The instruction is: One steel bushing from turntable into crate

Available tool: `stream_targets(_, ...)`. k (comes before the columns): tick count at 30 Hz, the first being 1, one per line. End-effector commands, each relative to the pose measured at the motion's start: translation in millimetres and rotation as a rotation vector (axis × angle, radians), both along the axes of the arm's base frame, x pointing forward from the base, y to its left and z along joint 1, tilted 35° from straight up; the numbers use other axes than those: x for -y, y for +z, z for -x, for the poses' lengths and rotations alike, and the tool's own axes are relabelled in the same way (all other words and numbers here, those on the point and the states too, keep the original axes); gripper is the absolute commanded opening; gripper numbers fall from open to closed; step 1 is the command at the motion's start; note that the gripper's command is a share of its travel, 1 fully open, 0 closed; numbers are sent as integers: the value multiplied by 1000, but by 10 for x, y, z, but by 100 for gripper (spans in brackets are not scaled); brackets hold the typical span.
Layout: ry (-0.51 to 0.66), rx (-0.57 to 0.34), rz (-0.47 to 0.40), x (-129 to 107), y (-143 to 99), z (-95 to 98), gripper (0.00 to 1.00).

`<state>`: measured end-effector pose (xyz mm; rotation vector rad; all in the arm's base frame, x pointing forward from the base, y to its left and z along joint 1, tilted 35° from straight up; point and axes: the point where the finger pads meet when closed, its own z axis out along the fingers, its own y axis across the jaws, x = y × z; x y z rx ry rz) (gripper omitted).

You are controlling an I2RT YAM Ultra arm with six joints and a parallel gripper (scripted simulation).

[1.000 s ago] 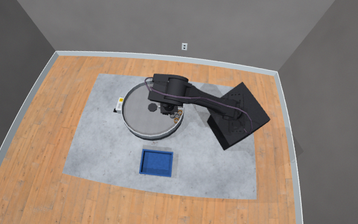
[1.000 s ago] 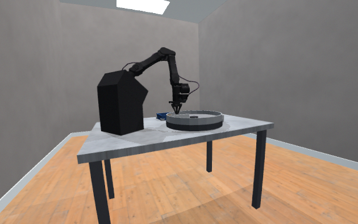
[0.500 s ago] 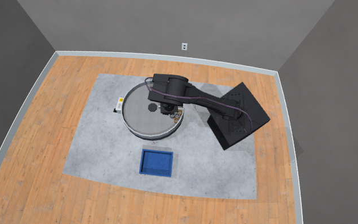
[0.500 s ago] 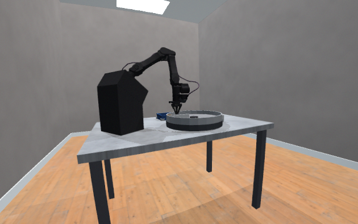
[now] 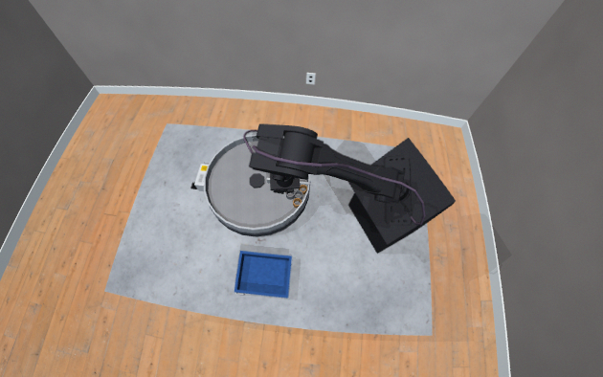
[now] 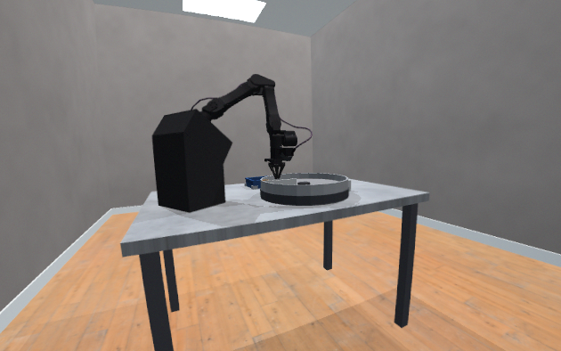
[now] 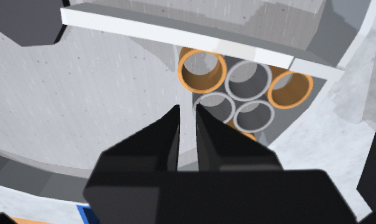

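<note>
Three steel bushings [image 7: 249, 80], grey open rings, cluster with orange ones [image 7: 202, 70] against the turntable [image 5: 234, 217] rim. The pincer [image 7: 187, 115] hovers nearly closed, gripping nothing.
</note>
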<state>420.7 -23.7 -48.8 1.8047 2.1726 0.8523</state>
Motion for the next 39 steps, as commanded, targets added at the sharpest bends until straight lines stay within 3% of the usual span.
stream_targets(1,-9,4,11,28,54,-67,13)
stream_targets(4,-9,4,12,28,55,-67,13)
stream_targets(6,-8,-28,4,-13,-41,89,13)
stream_targets(16,-15,24,16,29,52,15,13)
stream_targets(39,-15,24,16,29,52,15,13)
